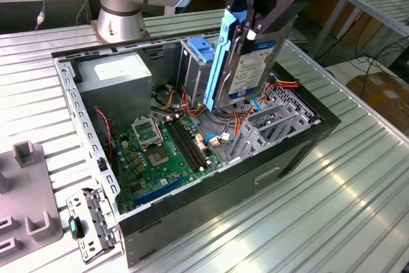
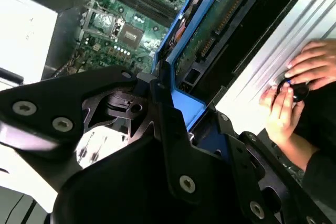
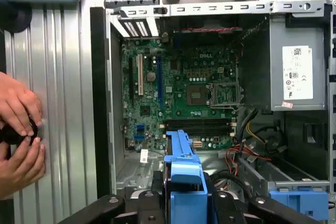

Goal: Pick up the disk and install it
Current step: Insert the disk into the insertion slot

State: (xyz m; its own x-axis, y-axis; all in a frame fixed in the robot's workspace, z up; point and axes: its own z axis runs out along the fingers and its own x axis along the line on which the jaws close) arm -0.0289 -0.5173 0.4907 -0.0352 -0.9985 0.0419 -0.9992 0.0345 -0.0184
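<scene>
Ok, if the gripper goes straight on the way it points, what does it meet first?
Likely the disk it holds lands on the loose cables beside the grey drive cage; depth is unclear.

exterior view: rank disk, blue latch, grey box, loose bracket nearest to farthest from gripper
1. disk, clamped in the gripper
2. blue latch, just beside the disk
3. grey box, farther toward the exterior view's left
4. loose bracket, exterior view's lower left

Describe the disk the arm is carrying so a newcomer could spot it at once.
Start at the open black computer case on the ribbed metal table. Above it hangs the black pincer, clamped on a black-silver rectangular hard drive held on edge. Unlike the grey metal power-supply box nearby, it wears blue plastic side rails and a blue-banded white label.
</scene>
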